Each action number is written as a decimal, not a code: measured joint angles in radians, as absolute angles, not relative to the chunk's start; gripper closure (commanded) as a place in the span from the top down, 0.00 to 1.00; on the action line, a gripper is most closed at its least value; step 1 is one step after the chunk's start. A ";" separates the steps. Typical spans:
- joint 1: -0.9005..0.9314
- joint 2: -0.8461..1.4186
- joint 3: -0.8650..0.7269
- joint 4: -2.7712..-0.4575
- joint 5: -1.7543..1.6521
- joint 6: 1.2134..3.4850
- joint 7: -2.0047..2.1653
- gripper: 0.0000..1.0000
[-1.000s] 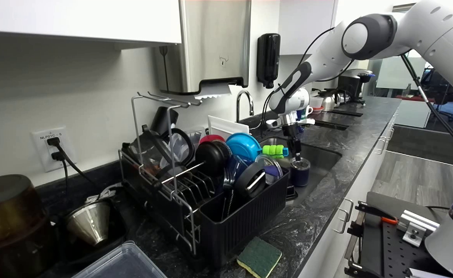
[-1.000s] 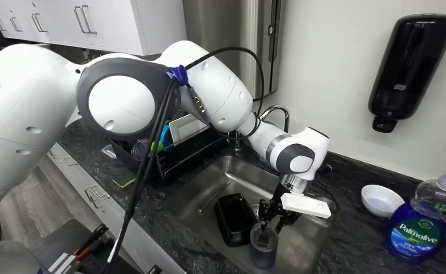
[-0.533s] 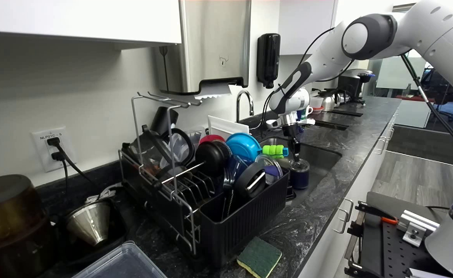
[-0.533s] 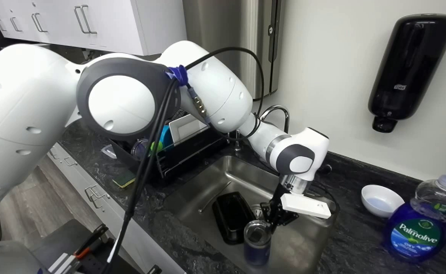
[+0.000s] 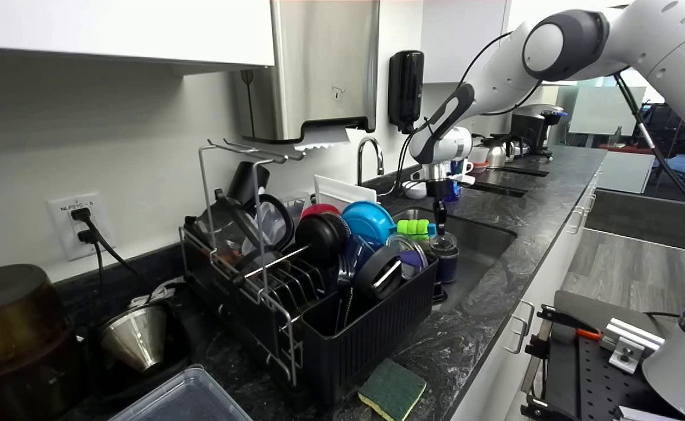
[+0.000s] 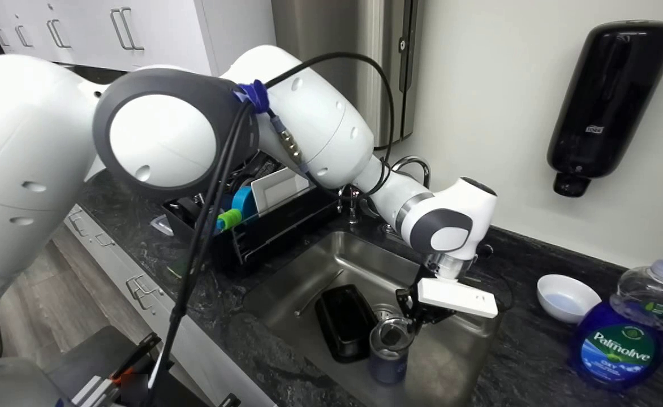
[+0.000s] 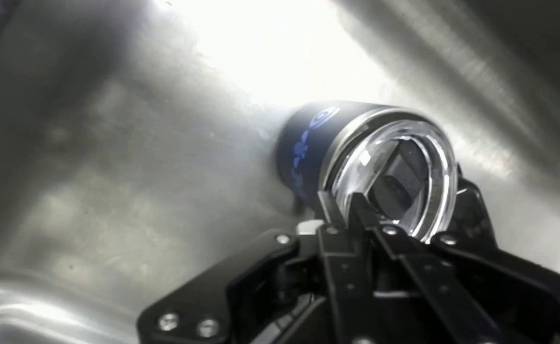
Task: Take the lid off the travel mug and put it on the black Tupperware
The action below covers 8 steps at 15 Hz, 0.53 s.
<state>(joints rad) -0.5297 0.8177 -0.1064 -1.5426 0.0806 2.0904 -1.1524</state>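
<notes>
set against half a second ago, the pincer (image 7: 342,200) is higher, and so is the clear lid (image 7: 397,174) in both exterior views; the navy travel mug (image 7: 308,143) under it has shifted slightly, while the black tupperware (image 6: 344,322) lies where it was. the pincer is narrow, its two fingers pinching the lid's rim, one tip inside and one outside; how far the lid is out of the mug cannot be told.

one mug, one lid and one tupperware are in the steel sink (image 6: 371,257), the mug just beside the tupperware; whether those two touch is hidden. farther off come one white bowl (image 6: 569,312), one palmolive dish soap bottle (image 6: 620,345), one black dish rack (image 5: 372,339) and one wall soap dispenser (image 6: 614,107).

the mug is near the sink's front rim. on its side away from the tupperware, steel floor stretches to the sink wall, leaving room sideways; past that wall are the bowl and bottle, and the rack lines the opposite edge.
</notes>
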 measured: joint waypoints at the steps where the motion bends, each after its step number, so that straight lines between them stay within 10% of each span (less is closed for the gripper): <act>1: -0.529 0.799 -0.108 -1.559 0.087 2.122 -1.117 0.02; 8: -0.520 0.744 -0.111 -1.648 0.088 2.234 -0.938 0.02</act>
